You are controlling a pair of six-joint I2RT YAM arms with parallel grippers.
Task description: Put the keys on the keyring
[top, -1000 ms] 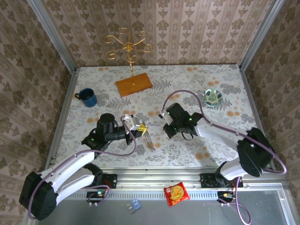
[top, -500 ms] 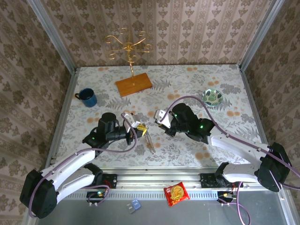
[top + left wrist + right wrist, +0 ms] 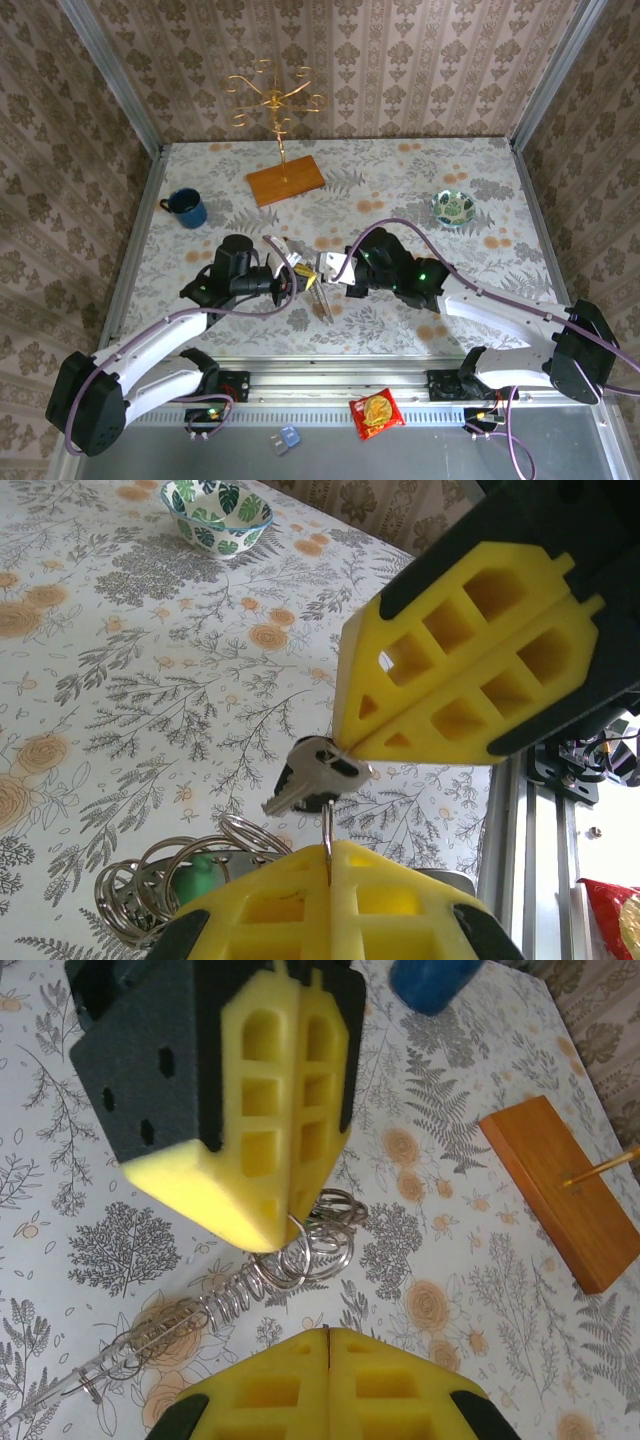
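My left gripper is shut on a thin wire loop of the keyring. The rest of the keyring hangs below it as a bunch of metal rings and a long coil trailing to the table. A green-headed key sits among those rings. My right gripper is shut and tip to tip with the left one. A silvery key with a dark head hangs at its fingertips, right above the pinched loop. In the right wrist view that key is hidden.
A blue mug stands at the left. A gold hook stand on a wooden base is at the back. A leaf-patterned bowl sits at the right. A red snack packet lies below the table's front rail.
The right gripper has swung left across the table and now meets the left gripper's tip. The left gripper has stayed almost in place, still pinching the ring.
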